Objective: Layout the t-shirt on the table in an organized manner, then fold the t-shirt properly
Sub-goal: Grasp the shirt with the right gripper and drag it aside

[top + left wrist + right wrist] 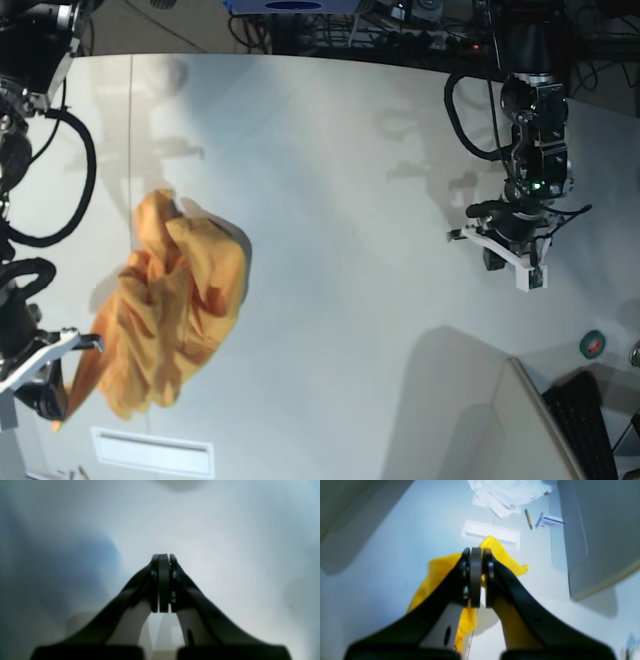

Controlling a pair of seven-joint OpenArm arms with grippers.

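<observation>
My right end effector (476, 555) is pressed together, and the right wrist view shows yellow-orange cloth bunched directly behind and below the fingers. In the base view a corner of the t-shirt (175, 310) runs right up to that end effector (75, 345), so I judge it is pinching the hem or a corner, though the contact itself is hidden behind the fingers.

The t-shirt hangs crumpled from my right end effector, in a bunch whose long axis runs from there away toward the far edge, beside the thin dark seam line (131, 140). It is not spread; the sleeves and neckline cannot be made out.

Beyond the t-shirt, the right wrist view shows a small inset slot plate (491, 533) that the cloth partly overlaps, then a crumpled white cloth (507, 495) and a pencil (528, 518).

My left end effector (163, 557) is pressed together with nothing between the fingers. In the base view it hangs (510, 255) well apart from the t-shirt, across the tabletop. The right arm is plainly nearer; the left must cross toward the t-shirt to take a second corner.
</observation>
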